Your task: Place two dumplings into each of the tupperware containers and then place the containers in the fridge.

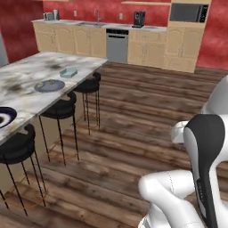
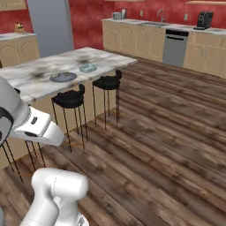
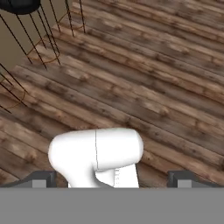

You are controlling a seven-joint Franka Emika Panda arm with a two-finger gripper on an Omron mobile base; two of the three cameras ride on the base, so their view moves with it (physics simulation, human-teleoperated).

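At the far left edge of the left base view, a round dark-blue-and-white plate (image 1: 5, 116) sits on the marble-topped island counter (image 1: 31, 73). Further right along it lies a round greyish-blue plate, with a pale bluish translucent tupperware container (image 1: 68, 72) just beyond. Black wire-legged bar stools (image 1: 60, 110) line the counter's right edge. In the right base view's upper left stands the tall grey fridge (image 2: 50, 25). The hand view's gripper (image 3: 112, 180) points at the wooden floor (image 3: 153, 87), jaws spread wide, holding nothing.
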